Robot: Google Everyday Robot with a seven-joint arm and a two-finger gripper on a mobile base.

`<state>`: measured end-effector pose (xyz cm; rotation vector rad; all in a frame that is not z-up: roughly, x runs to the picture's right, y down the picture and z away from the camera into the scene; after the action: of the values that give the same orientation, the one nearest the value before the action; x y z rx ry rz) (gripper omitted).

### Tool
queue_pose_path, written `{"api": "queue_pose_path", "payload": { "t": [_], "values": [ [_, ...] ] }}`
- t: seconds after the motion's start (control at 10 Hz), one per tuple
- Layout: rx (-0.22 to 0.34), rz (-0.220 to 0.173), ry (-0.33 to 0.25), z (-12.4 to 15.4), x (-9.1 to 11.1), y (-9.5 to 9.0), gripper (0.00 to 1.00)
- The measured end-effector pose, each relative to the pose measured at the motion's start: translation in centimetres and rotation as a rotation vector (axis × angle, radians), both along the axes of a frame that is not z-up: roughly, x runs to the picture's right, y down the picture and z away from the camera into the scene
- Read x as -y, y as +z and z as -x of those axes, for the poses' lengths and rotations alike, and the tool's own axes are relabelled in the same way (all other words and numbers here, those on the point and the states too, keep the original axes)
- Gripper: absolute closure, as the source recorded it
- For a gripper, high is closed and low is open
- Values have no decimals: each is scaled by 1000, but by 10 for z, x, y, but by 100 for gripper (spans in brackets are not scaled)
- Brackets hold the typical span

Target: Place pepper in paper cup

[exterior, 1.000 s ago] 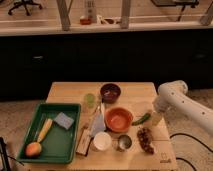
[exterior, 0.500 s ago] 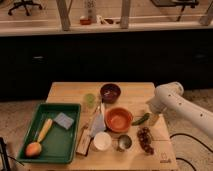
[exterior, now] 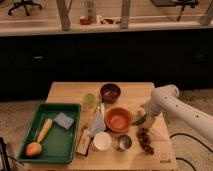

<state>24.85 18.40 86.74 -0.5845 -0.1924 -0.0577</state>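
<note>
The small dark-green pepper point(exterior: 138, 120) lies on the wooden table just right of the orange bowl point(exterior: 119, 119). My gripper point(exterior: 143, 116) is at the end of the white arm coming in from the right and sits low, right at the pepper. The arm's end hides part of the pepper. The white paper cup point(exterior: 102, 141) stands upright near the table's front edge, left of and below the orange bowl and well left of my gripper.
A small metal cup point(exterior: 123, 143) stands next to the paper cup, with a dark red grape bunch point(exterior: 145, 140) right of it. A dark red bowl point(exterior: 110, 92) and a light-green cup point(exterior: 89, 99) stand further back. A green tray point(exterior: 72, 107) at the left holds a yellow vegetable point(exterior: 44, 130), a sponge and an orange fruit.
The arm has swung left and down, bringing my gripper from the table's right side onto the pepper beside the orange bowl. The objects have not moved.
</note>
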Motion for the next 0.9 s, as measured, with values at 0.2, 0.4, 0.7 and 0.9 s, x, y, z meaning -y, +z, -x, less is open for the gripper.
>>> {"api": "queue_pose_path", "payload": {
  "t": [0.2, 0.4, 0.7, 0.9],
  "values": [
    [15, -2, -3, 2, -3, -1, 59],
    [25, -5, -10, 6, -1, -2, 81],
    [20, -8, -32, 4, 6, -5, 100],
    [13, -16, -51, 2, 12, -7, 100]
  ]
}}
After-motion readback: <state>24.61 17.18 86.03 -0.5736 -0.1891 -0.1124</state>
